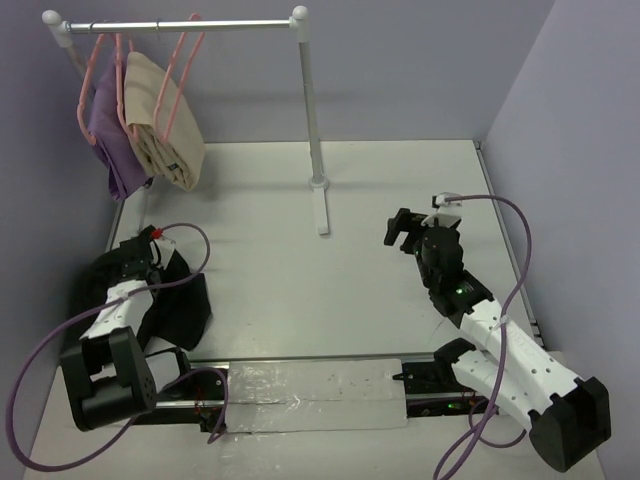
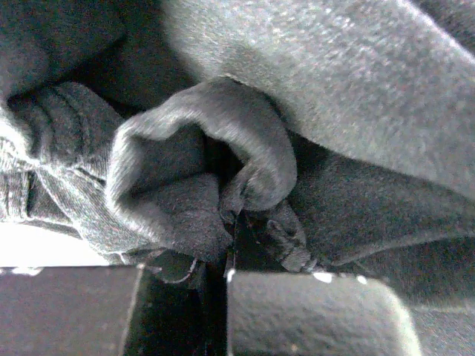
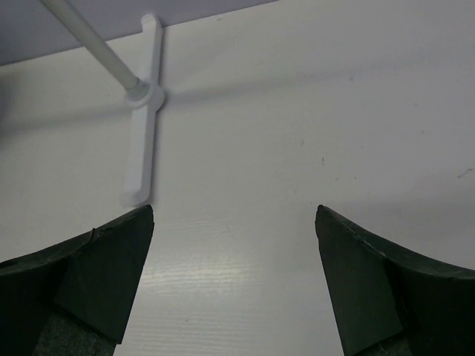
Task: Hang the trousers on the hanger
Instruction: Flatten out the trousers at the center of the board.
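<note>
The black trousers (image 1: 185, 305) lie bunched on the table at the near left, beside my left arm. My left gripper (image 1: 157, 255) is down in the cloth. In the left wrist view its jaws (image 2: 225, 273) stand almost together, with a fold of the dark trousers (image 2: 223, 148) pinched at their tips. A thin pink hanger (image 1: 183, 75) hangs on the rail at the far left, against the beige garment. My right gripper (image 1: 402, 232) is open and empty, held over bare table right of centre; its fingers (image 3: 111, 267) stand wide apart.
A white clothes rail (image 1: 180, 24) spans the back left; its post (image 1: 312, 110) and foot (image 3: 145, 119) stand mid-table. A purple garment (image 1: 112, 140) and a beige garment (image 1: 165, 120) hang from it on other pink hangers. Purple walls close in behind and on the right.
</note>
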Controlling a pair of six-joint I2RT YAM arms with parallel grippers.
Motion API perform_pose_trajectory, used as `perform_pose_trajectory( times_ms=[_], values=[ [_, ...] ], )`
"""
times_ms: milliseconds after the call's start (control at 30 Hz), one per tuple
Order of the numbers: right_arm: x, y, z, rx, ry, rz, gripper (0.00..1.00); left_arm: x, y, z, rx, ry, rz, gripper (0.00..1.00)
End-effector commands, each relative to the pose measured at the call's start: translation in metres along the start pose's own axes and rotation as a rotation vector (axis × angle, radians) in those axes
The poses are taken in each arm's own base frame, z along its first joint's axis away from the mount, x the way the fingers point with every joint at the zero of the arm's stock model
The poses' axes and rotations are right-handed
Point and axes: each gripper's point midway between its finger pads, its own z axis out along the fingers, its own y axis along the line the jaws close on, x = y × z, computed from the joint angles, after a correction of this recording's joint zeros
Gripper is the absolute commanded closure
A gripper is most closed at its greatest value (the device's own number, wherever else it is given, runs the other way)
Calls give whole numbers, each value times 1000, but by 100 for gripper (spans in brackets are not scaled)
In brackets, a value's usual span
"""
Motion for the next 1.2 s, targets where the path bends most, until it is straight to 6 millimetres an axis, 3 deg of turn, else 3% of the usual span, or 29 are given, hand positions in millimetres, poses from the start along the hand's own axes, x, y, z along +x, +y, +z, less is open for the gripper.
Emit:
perform_pose_trajectory(
  times_ms=[0,33,100,133,200,300,333,400,433,533,633,667,733,833,933,1000,1067,1167],
  values=[
    [-18,12,-3,2,-20,-44,4,-35,13,-20,2,-153,-92,100],
    [-15,18,-1,-16,-5,-54,4,-43,2,-29,81,-205,-91,100],
    [-18,33,-3,-64,-2,-70,4,-75,12,-65,118,-372,-102,100],
    [-14,42,-2,-96,18,-86,4,-87,-2,-80,217,-447,-93,100],
    [-13,65,-5,-172,31,-121,4,-115,5,-119,254,-575,-86,100],
    [-3,98,-12,-317,82,-156,4,-141,-19,-165,416,-654,-22,100],
    [1,110,-16,-371,102,-161,4,-149,-35,-179,484,-677,20,100],
    [5,123,-22,-434,120,-171,4,-160,-53,-211,594,-716,82,100],
    [5,130,-27,-478,126,-170,4,-171,-63,-239,644,-774,134,100],
    [0,140,-38,-541,116,-166,4,-177,-94,-287,799,-846,250,100],
    [-9,146,-50,-598,89,-154,4,-189,-93,-352,891,-1008,330,100],
    [-10,145,-52,-604,85,-155,3,-190,-89,-364,895,-1044,337,100],
    [-15,147,-58,-634,74,-163,3,-198,-66,-396,850,-1150,307,100],
    [-3,152,-68,-705,114,-205,3,-216,-22,-423,687,-1269,161,100],
    [8,159,-72,-764,145,-216,4,-227,12,-426,551,-1287,16,100],
    [18,158,-66,-745,175,-216,3,-228,13,-420,534,-1262,4,100],
    [18,165,-63,-760,169,-194,3,-225,3,-410,555,-1228,30,100],
    [34,179,-64,-826,229,-188,2,-220,-14,-396,607,-1190,51,100]
  ],
)
